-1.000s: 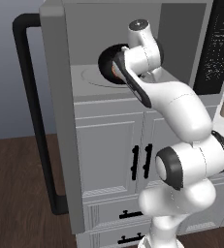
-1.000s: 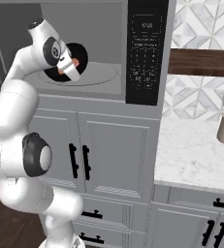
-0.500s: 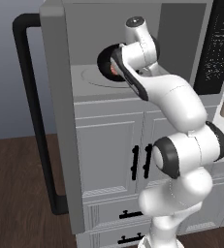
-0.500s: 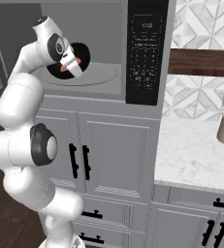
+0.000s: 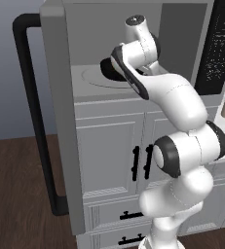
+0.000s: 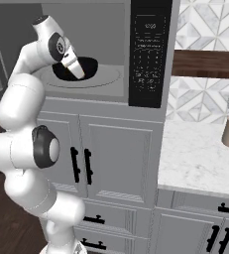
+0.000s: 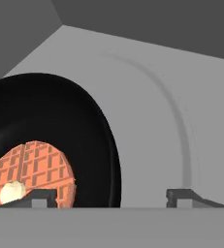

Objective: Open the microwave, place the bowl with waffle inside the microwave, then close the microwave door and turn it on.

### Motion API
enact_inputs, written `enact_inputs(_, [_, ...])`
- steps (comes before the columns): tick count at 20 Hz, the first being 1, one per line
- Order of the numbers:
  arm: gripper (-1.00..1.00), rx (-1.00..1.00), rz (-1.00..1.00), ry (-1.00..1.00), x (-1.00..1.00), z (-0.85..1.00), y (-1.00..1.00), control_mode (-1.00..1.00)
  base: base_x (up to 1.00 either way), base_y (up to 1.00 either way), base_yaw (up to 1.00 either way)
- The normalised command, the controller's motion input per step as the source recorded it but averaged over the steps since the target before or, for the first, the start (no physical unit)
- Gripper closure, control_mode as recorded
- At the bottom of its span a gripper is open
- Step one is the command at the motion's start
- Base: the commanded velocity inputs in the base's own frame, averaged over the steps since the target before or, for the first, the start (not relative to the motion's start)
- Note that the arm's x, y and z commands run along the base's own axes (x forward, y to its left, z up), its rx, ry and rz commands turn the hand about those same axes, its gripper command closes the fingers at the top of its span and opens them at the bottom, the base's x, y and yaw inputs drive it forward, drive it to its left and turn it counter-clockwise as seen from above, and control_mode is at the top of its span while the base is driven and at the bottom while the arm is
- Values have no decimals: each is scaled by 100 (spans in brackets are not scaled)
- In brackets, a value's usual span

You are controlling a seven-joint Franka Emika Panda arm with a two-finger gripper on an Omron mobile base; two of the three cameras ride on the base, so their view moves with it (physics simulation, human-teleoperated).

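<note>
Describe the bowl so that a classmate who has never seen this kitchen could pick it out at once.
Find the large grey microwave standing open above the grey cabinets, beside its black keypad panel. Inside, on the round turntable, sits the bowl, below the gripper. It is the one glossy black dish there, and it holds an orange-brown gridded waffle.

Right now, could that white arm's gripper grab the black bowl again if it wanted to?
Probably yes. The gripper is open inside the microwave, with the bowl directly before it: one fingertip sits over the waffle, the other outside the rim. The microwave door is swung wide, so nothing blocks it.
</note>
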Motion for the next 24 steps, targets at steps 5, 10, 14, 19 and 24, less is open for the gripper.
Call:
enact_inputs(5, [-100,0,4,-13,-75,5,-14,-100,0,0,0])
enact_inputs(10, [-100,1,11,-23,-100,0,-50,-100,0,0,0])
enact_inputs(14, [-100,-2,14,-23,-100,2,-45,-100,0,0,0])
enact_inputs(19, [-100,-19,28,-16,-100,34,-12,-100,0,0,0])
enact_inputs(24, [-100,-39,34,-10,-100,72,0,-100,0,0,0])
